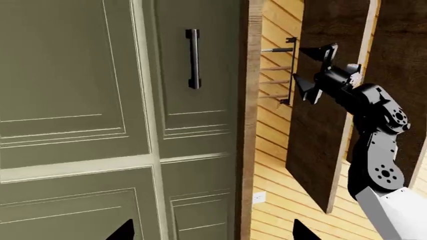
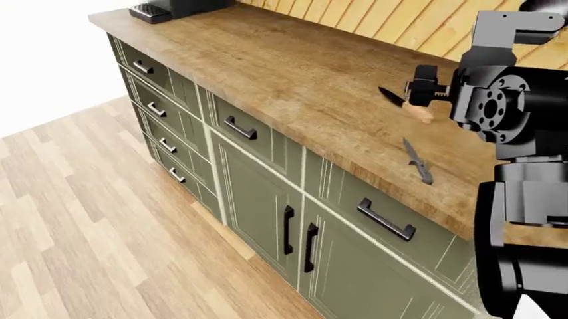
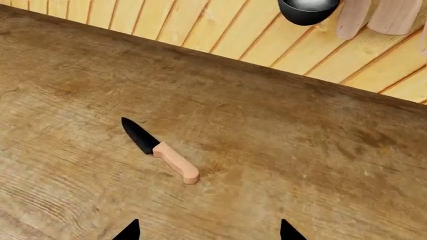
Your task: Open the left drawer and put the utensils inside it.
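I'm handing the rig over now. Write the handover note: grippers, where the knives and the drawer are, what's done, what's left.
Right gripper: open, empty, hovering above the wooden-handled knife.
Left gripper: open, empty, facing the cabinet doors.
Both knives lie loose on the countertop; the grey knife is nearer the front edge.
Left drawer: closed.
Done: nothing.
Left: open the drawer, place both knives inside.

Matt wood-grain countertop (image 3: 280,150); black-bladed knife (image 3: 160,150) with a smooth pale wooden handle; grey metal knife (image 2: 417,161); matt-painted drawer fronts (image 2: 257,136).
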You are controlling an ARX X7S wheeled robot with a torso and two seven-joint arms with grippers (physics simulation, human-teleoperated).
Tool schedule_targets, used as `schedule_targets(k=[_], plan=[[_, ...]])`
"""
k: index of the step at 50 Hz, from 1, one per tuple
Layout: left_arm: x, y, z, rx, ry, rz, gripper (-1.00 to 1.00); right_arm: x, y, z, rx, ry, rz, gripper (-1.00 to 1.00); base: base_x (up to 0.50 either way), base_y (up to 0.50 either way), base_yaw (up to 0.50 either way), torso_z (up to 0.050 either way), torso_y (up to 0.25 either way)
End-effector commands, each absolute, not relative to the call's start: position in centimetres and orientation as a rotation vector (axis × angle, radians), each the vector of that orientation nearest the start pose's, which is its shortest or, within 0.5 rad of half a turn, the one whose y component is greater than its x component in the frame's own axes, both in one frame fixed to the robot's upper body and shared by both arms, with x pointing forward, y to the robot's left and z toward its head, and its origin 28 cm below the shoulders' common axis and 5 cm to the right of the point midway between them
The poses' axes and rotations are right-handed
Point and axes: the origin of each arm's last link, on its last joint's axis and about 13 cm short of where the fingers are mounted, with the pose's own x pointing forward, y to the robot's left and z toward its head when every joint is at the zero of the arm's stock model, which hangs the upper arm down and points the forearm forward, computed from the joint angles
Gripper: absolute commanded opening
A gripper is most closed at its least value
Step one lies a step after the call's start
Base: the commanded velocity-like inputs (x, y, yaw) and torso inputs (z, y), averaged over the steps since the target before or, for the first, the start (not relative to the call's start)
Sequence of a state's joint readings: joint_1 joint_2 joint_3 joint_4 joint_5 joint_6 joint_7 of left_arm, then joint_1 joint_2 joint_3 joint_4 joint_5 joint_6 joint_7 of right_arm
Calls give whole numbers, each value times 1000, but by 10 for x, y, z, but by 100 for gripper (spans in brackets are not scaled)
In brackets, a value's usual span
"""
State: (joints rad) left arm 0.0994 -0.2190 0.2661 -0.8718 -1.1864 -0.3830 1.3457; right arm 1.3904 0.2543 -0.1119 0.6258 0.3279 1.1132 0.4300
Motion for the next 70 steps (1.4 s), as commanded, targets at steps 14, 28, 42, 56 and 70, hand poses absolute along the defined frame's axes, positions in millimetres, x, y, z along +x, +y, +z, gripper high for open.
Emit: schedule_targets(k=[14,28,42,56,70], plan=[[45,227,-134,-1542,479,-775,100,388,-166,282,12,371,-416,100,534,108,0,0,0],[44,226,-134,-1549,477,-776,100,389,-166,277,-1,383,-422,100,535,107,0,0,1],[44,228,-136,-1550,475,-771,100,388,-166,276,-15,391,-462,100,523,93,0,0,1],[45,227,-134,-1549,475,-770,100,390,-163,272,-65,378,-443,100,0,0,286,0,1],[44,228,-135,-1554,470,-767,100,391,-164,267,-73,394,-448,100,0,0,500,0,0]])
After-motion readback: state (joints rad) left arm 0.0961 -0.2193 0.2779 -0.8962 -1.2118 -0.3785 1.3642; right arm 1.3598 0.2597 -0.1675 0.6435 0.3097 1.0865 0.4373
